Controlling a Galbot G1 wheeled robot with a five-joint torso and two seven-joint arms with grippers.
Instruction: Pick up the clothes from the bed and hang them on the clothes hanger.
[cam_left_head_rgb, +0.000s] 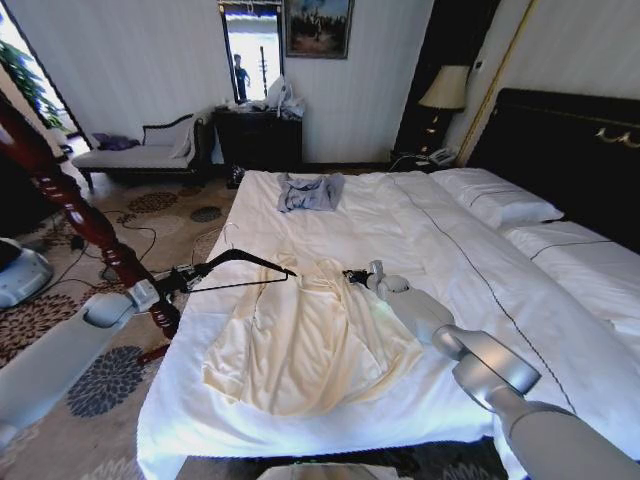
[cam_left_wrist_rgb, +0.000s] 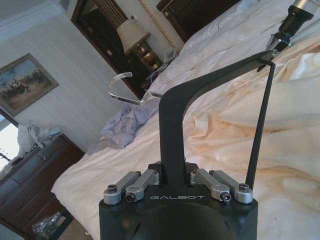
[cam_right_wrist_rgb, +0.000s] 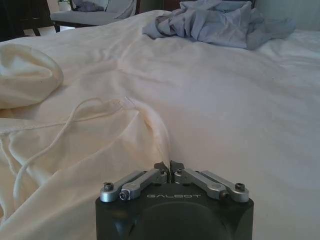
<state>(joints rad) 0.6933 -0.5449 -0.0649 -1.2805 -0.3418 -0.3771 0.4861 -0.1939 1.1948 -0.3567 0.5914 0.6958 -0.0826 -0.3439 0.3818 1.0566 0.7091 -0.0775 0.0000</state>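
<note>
Now the cream shirt (cam_left_head_rgb: 310, 340) lies spread flat on the bed (cam_left_head_rgb: 450, 260), on the half nearest the foot and toward the bed's left edge. The left gripper (cam_left_head_rgb: 185, 281) is clamped on one shoulder of the black hanger (cam_left_head_rgb: 240, 268), holding it just above the shirt's collar end with its far tip over the fabric and its silver hook (cam_left_wrist_rgb: 122, 85) pointing toward the bed's far edge. The right gripper (cam_left_head_rgb: 355, 276) sits at the shirt's upper right edge, opposite the hanger's tip, its fingers (cam_right_wrist_rgb: 161, 171) pinched together on the shirt's edge. Beyond the shirt, near the bed's far edge, lies a small grey-blue garment (cam_left_head_rgb: 308, 191).
</note>
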